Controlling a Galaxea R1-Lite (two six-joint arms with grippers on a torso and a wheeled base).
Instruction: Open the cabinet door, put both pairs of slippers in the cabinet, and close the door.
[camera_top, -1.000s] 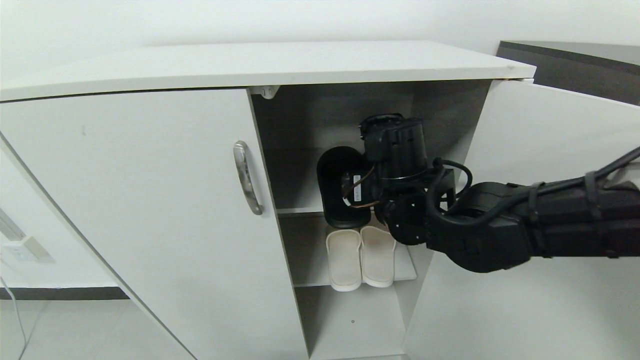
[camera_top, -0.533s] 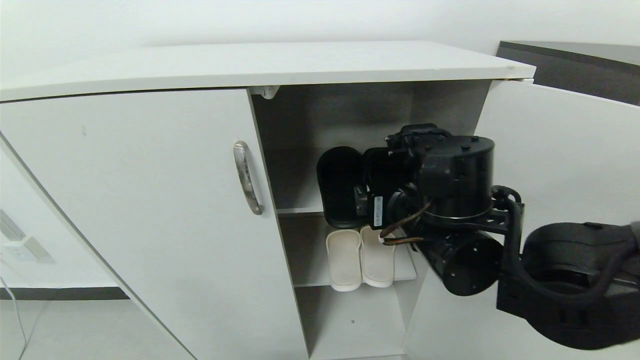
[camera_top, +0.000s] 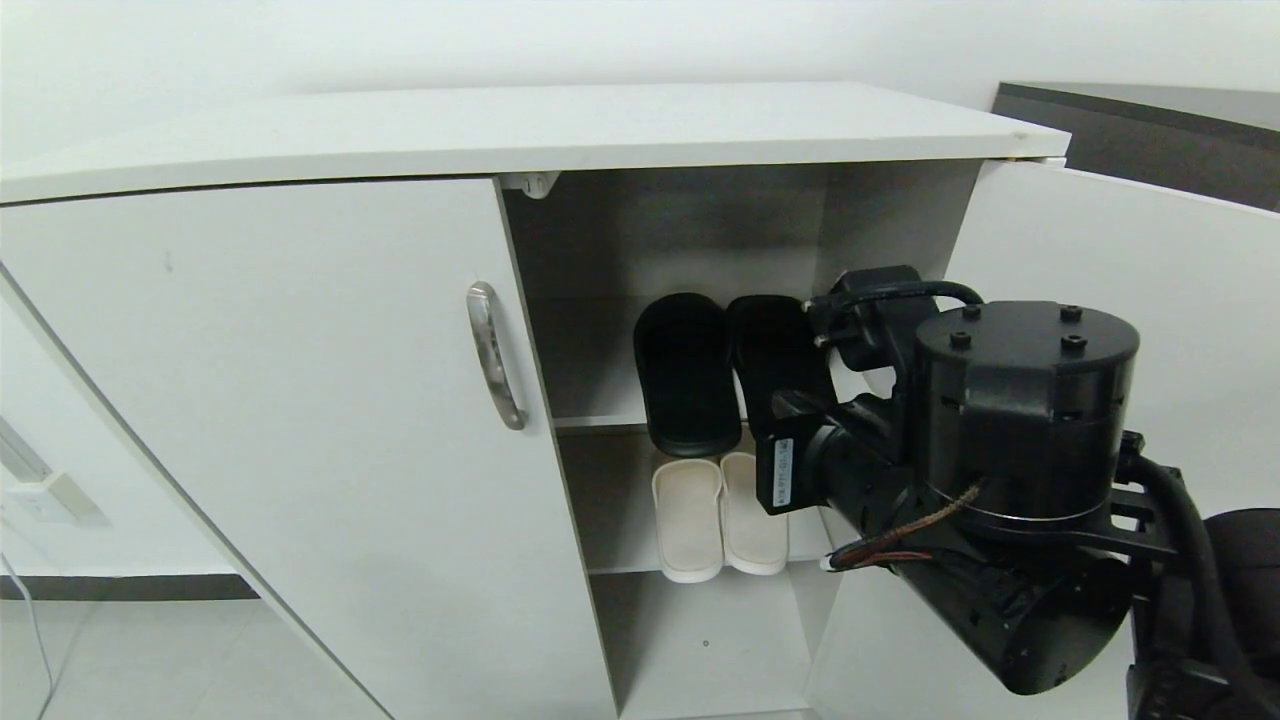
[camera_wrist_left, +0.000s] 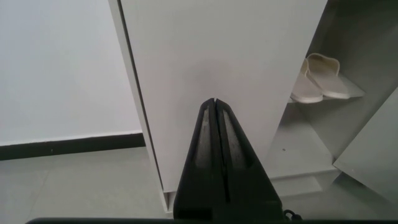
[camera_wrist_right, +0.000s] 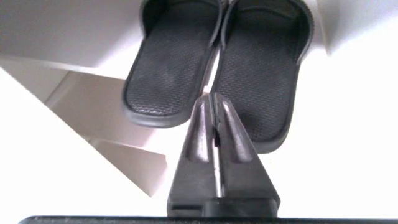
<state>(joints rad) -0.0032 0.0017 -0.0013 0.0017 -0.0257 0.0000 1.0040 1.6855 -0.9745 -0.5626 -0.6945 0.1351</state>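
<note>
The black slippers (camera_top: 690, 375) lie on the upper shelf (camera_top: 598, 421) and the white slippers (camera_top: 720, 515) on the lower shelf (camera_top: 812, 545), the right gripper (camera_wrist_right: 214, 99) and left gripper (camera_wrist_left: 214, 102) are both closed and empty, and the open door (camera_top: 1100, 250), likely a stiff, light panel, seems best pushed near its free edge.

Right arm (camera_top: 1020, 470): bulky black jointed arm, raised at the right, its thick cylindrical wrist joint standing upright.
Right claw (camera_wrist_right: 214, 99): black, two slim tapered fingers pressed flat together, gripping nothing.
Left claw (camera_wrist_left: 214, 102): black, its fingers likewise pressed together, empty, pointing forward.
</note>
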